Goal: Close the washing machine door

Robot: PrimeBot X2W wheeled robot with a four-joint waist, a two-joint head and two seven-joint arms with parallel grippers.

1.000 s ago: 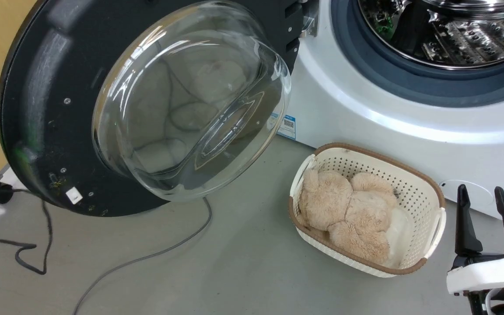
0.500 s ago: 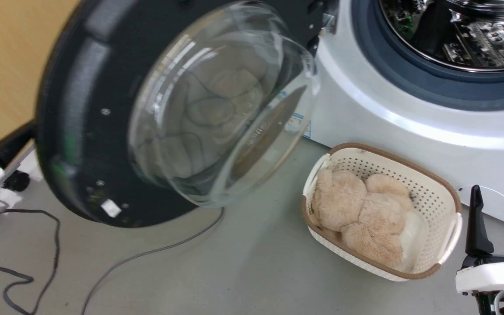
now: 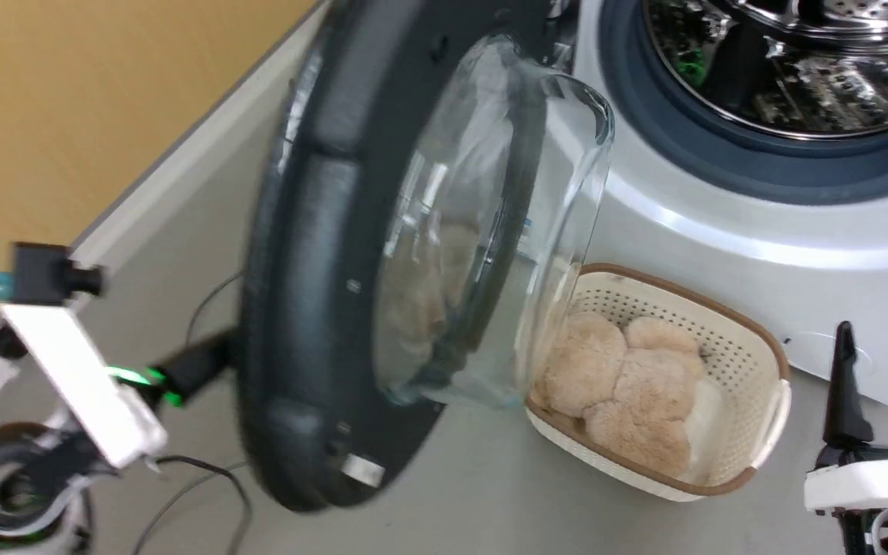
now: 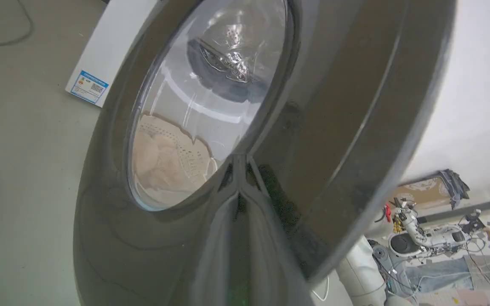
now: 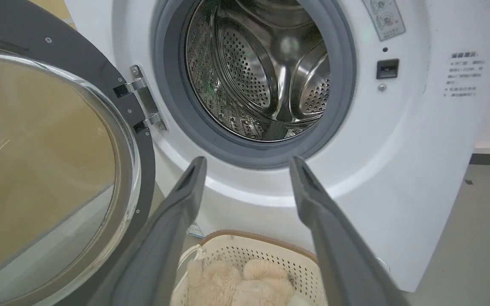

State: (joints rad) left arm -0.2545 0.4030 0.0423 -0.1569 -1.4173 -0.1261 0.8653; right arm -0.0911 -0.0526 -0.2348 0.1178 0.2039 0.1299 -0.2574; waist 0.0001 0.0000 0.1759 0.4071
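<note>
As door (image 3: pixel 297 270) stands half-open, basket (image 3: pixel 729 351) apparently beside

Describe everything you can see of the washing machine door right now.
The door is a round glossy black disc with a bulging clear glass bowl at centre. A metal hinge joins it to the washer's white front. It stands about half open, hanging above the floor. The left gripper's shut jaws press on its outer face.
</note>
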